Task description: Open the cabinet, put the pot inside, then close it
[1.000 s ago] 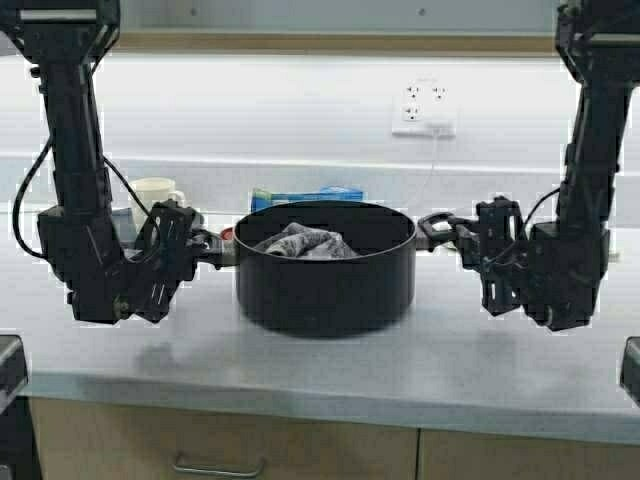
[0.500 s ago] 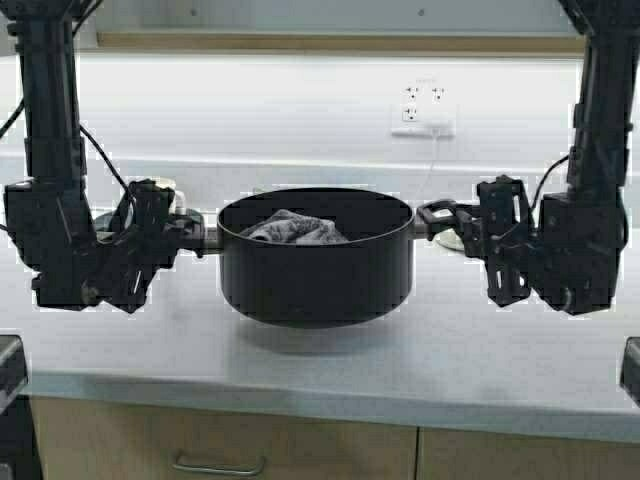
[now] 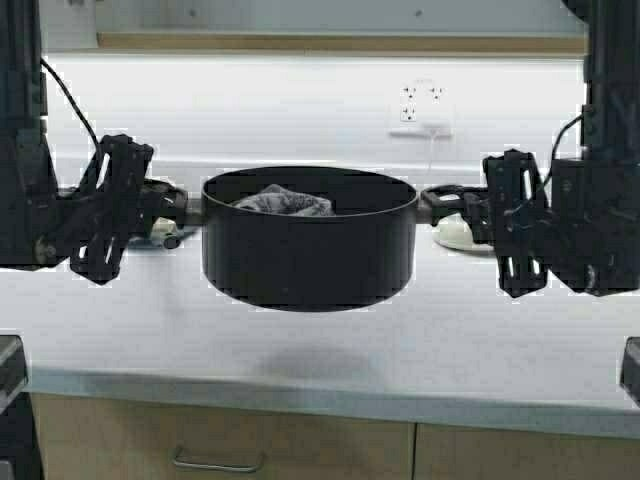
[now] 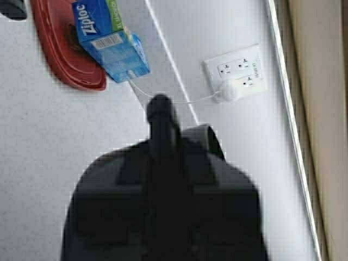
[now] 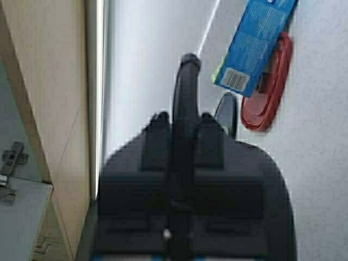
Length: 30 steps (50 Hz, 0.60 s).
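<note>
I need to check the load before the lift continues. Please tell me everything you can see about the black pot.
The pot is wide, low and matte black, with a loop handle on each side and no lid. A crumpled grey cloth lies inside. It hangs level above the white counter, its shadow below it, not touching the surface. The left gripper is shut on its left handle and the right gripper on its right handle.

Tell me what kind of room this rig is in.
Most likely a kitchen. A pale countertop runs along a wall with a power outlet, tan cabinet fronts with a bar handle sit below it, and both tools hold a black pot above the counter. A Ziploc box lies nearby.
</note>
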{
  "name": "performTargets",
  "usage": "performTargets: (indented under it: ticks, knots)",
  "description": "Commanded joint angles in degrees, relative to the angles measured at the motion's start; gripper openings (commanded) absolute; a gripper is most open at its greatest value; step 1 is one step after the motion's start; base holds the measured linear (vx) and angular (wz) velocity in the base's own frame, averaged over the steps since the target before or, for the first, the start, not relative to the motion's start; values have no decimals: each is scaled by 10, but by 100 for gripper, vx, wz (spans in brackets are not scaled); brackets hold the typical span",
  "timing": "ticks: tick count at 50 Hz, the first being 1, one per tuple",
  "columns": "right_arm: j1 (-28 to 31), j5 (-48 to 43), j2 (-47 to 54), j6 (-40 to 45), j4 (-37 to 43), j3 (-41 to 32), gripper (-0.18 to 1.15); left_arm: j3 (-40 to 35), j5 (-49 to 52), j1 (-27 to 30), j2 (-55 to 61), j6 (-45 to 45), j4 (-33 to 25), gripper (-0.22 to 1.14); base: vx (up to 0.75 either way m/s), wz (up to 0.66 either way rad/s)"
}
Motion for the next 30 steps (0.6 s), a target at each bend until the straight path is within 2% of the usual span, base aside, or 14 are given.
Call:
performTargets:
  ticks: [1, 12, 30]
  knots:
    - [67, -17, -66, -34, 36, 36, 7, 26, -10, -22, -65, 37, 12, 2, -2, 0]
    - [117, -16, -158, -31, 68, 74, 7, 67, 1, -22, -127, 36, 36, 2, -2, -1]
    - [124, -8, -251, -18, 100, 141, 7, 95, 113, -34, -278, 38, 40, 2, -2, -1]
